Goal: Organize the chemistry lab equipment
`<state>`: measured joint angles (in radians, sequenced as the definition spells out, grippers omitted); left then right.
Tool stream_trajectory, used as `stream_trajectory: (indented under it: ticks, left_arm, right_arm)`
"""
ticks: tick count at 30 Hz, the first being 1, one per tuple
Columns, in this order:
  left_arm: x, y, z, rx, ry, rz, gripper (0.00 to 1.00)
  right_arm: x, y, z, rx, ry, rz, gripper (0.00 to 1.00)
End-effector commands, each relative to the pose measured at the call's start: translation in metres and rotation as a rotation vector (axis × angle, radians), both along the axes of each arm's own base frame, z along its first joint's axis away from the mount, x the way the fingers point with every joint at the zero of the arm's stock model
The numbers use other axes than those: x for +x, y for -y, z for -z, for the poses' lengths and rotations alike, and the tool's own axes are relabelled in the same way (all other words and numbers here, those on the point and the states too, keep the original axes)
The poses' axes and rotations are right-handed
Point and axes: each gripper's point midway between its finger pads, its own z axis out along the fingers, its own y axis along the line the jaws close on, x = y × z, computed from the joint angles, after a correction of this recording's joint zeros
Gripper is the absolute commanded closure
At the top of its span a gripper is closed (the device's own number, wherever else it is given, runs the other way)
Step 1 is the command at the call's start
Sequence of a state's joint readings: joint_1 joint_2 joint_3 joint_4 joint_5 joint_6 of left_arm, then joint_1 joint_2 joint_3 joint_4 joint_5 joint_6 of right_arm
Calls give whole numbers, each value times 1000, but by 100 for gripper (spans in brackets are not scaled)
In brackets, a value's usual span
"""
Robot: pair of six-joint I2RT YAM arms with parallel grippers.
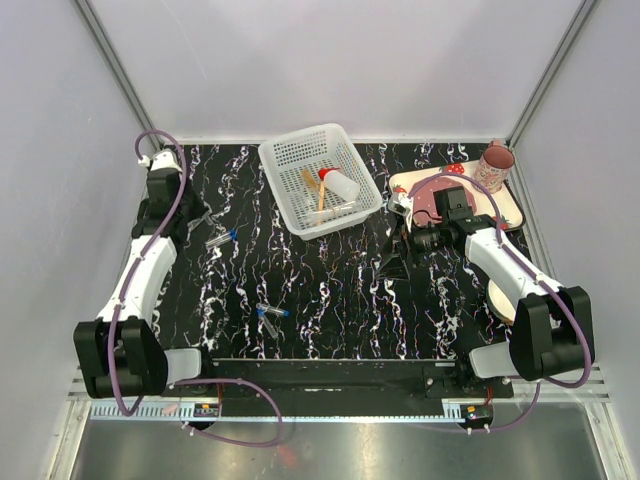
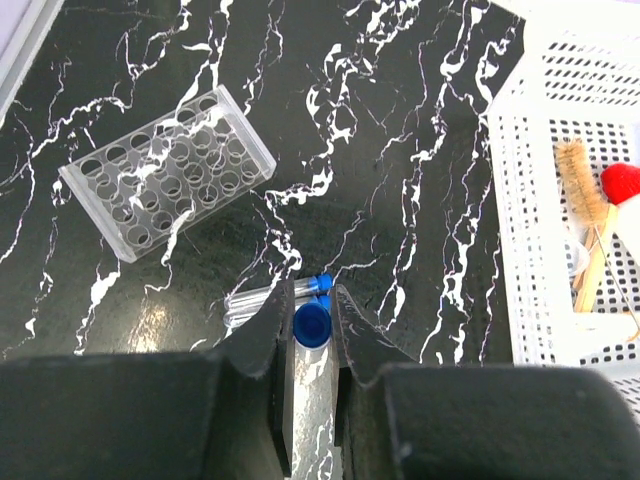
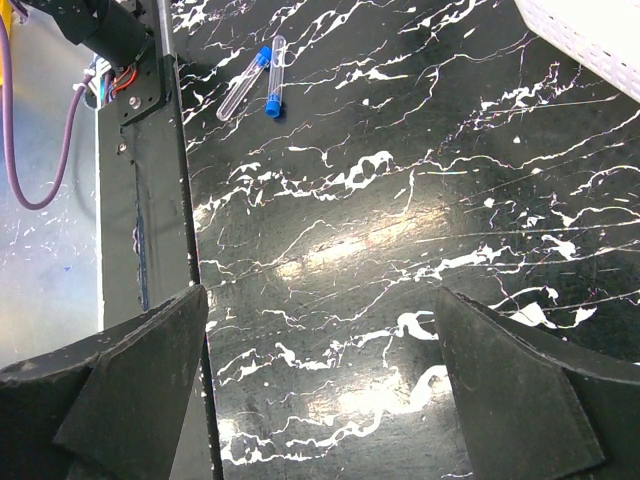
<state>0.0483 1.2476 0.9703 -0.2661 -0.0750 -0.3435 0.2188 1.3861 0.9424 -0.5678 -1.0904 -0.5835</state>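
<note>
left arm [image 1: 140, 270] reaches up the left edge, left gripper [image 2: 312, 300] clenched on a blue-capped tube [image 2: 312, 325]; right gripper [image 3: 320, 295] gapes wide above the table [image 3: 400, 200].

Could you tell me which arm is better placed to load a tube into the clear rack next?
Left. The left hand holds a blue-capped tube, the clear rack ahead; the right hand is open, farther away.
</note>
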Motion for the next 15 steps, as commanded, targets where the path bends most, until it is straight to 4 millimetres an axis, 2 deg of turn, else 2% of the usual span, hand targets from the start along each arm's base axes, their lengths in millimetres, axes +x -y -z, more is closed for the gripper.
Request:
stream_trajectory:
  ticks: [1,9,15]
  left_arm:
    - [26,-6,-39,8,120,13,94]
    - [45,-17,-48,12,140,3,94]
    - [54,-26,-47,8,145,-17,94]
  right_arm:
    - [10,0,-14,3,76,-5,1]
    - [12,2,-11,-11,76,4,0]
    - [13,4,-7,-13,67,8,0]
